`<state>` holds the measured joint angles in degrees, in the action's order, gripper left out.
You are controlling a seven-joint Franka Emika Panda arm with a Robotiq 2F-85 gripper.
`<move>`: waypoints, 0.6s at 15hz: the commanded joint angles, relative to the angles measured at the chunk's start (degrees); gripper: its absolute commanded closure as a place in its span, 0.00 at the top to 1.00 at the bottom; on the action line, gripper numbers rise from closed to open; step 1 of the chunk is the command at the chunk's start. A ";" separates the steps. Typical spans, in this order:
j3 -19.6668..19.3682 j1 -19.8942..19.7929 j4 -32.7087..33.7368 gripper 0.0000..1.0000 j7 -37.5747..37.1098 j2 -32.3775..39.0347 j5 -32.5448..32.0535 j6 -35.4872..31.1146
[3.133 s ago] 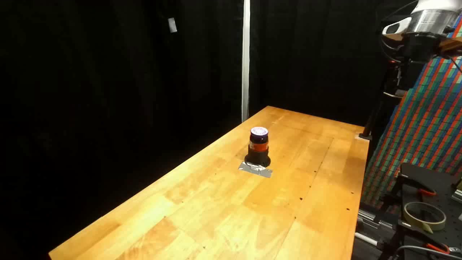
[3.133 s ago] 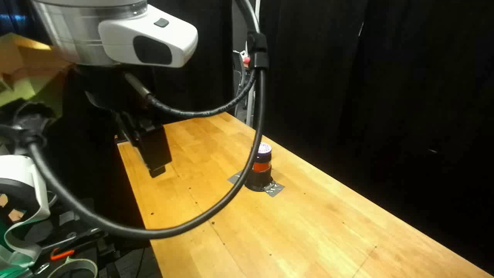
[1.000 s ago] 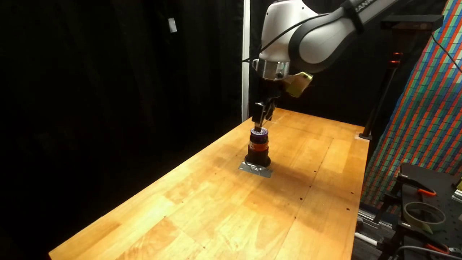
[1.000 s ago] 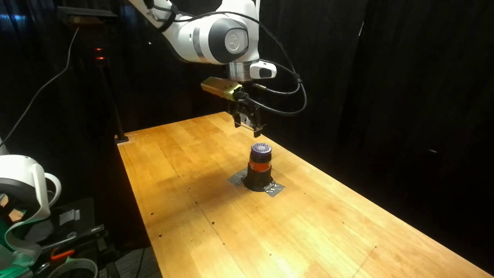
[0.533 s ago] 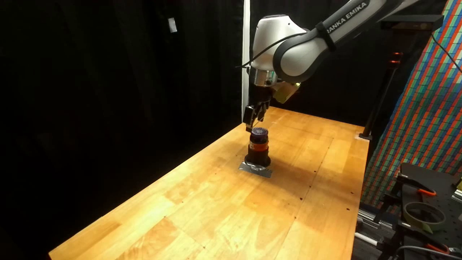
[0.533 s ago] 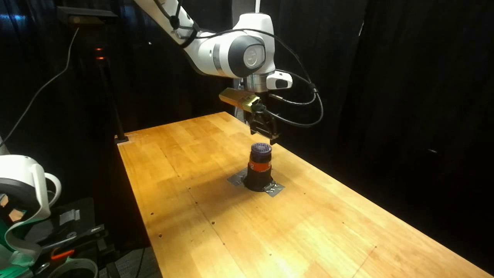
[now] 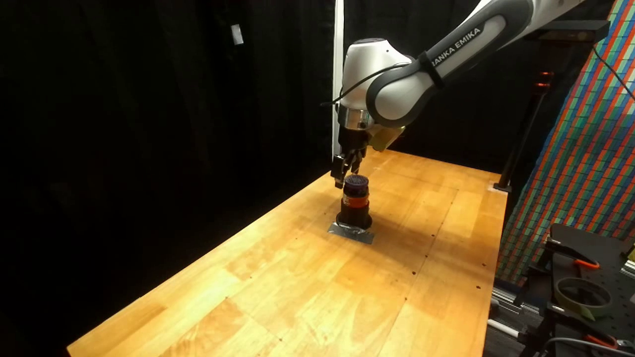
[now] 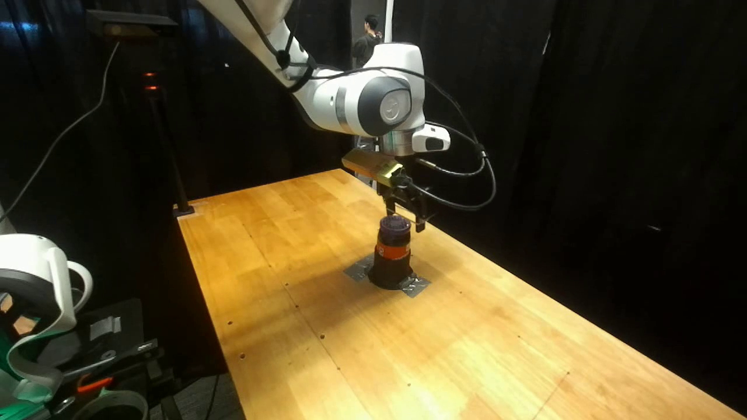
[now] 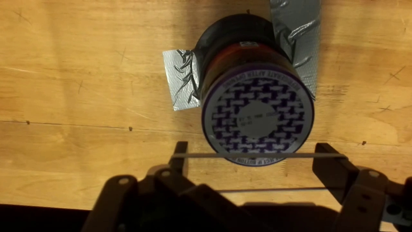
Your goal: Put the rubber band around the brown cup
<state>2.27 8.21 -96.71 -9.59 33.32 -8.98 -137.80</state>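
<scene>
The brown cup is a short dark cylinder with an orange middle band and a purple-and-white lid. It stands upright on the wooden table in both exterior views [image 7: 355, 202] [image 8: 393, 252], and the wrist view shows its lid from above [image 9: 257, 117]. My gripper [image 9: 252, 153] is open, fingers spread wider than the lid. The rubber band [image 9: 193, 155] is stretched around both fingers as two strands; the nearer strand crosses over the lid's edge in the wrist view. The gripper also shows in both exterior views [image 7: 347, 177] [image 8: 405, 218], at about lid height, by the cup's far side.
Grey tape strips [image 9: 301, 35] hold the cup's dark base to the wooden table [image 7: 307, 292]. A table edge lies close behind the gripper. A thin pole [image 8: 169, 151] stands at a table corner. A side surface holds a tape roll [image 7: 583, 297]. Black curtains surround the table.
The arm has come from the side of the view to the cup. Over the last half second the gripper has moved lower, to about lid height. The cup has not moved.
</scene>
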 commanded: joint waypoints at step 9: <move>-0.88 -0.35 -0.51 1.00 1.61 1.70 0.68 -1.63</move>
<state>1.94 7.92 -96.61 -9.31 35.11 -8.97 -137.93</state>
